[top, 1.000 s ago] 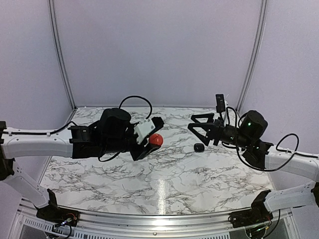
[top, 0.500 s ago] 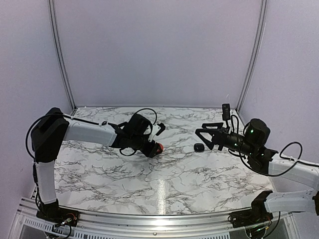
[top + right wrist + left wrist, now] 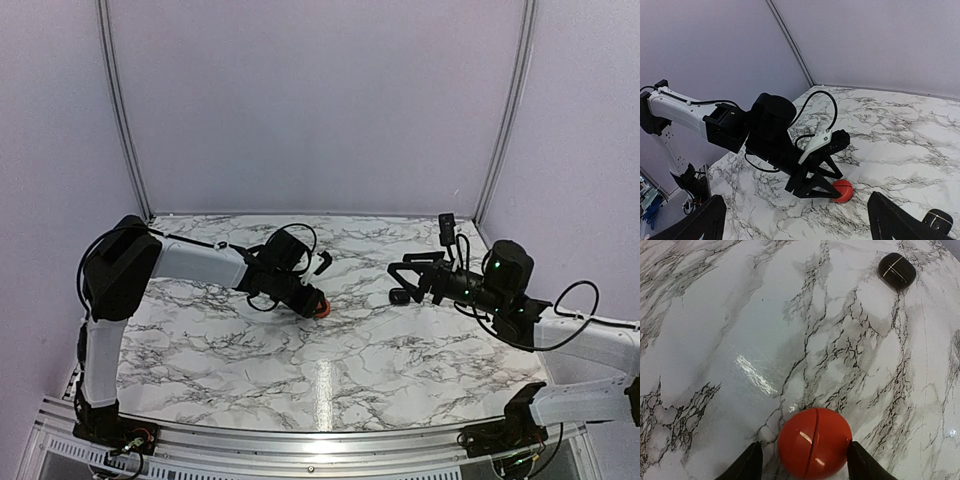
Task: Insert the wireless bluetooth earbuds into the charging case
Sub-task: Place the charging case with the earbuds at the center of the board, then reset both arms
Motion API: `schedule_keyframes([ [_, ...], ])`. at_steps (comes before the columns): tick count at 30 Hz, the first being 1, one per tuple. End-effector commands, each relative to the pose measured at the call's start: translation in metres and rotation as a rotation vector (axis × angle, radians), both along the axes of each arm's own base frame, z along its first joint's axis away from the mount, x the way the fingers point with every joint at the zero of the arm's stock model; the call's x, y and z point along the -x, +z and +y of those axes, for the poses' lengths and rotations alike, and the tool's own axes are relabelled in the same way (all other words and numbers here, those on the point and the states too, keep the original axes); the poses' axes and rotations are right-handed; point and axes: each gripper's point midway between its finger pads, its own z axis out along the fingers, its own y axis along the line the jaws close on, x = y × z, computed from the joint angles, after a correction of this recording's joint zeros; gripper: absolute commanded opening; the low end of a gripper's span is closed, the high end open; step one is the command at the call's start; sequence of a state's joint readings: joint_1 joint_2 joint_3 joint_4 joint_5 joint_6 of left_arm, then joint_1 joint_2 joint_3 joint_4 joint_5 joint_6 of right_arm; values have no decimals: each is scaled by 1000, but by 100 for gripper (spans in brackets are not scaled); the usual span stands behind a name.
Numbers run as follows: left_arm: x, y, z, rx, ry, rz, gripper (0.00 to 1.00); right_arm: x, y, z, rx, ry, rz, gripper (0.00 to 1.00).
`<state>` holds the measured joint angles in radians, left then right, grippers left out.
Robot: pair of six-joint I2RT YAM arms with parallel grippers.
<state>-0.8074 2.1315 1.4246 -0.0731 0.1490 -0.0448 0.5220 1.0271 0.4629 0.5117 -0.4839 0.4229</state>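
Note:
The round red case lies shut on the marble table. My left gripper stands low over it, jaws either side of the case. The right finger touches it and the left finger stands a little off, so the gripper is open. The oval black case lies shut further right and also shows in the left wrist view. My right gripper hovers over it, wide open and empty, with the black case by its right finger. No earbuds show in any view.
The table has a raised back edge and grey walls behind with two metal posts. The left arm reaches far across the table's middle. A cable loops over its wrist.
My left arm has stretched out and lowered the red case from the air onto the table, and its jaws have eased off it. My right gripper has dropped towards the black case.

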Motion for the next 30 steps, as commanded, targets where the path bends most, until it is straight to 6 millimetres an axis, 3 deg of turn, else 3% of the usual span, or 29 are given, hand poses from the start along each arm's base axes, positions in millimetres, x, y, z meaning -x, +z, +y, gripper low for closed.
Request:
schedule_keyframes([
  [1, 2, -10, 4, -29, -3, 46, 63, -5, 3, -5, 0, -34, -4, 99],
  [4, 3, 8, 5, -4, 0, 28, 82, -8, 1, -6, 8, -47, 6, 98],
  [6, 0, 32, 9, 17, 16, -16, 98, -14, -4, -8, 23, -78, 37, 98],
  [12, 4, 118, 37, 162, 90, -75, 99, -29, -21, -8, 93, -118, 112, 99],
  [18, -11, 180, 111, 374, 363, -57, 99, -41, -17, -28, 130, -243, 92, 99],
  [25, -1, 174, 221, 436, 683, -67, 99, -57, -37, -76, 174, -416, 140, 99],
  [30, 17, 154, 258, 413, 783, -88, 99, -59, -57, -102, 158, -477, 162, 99],
])
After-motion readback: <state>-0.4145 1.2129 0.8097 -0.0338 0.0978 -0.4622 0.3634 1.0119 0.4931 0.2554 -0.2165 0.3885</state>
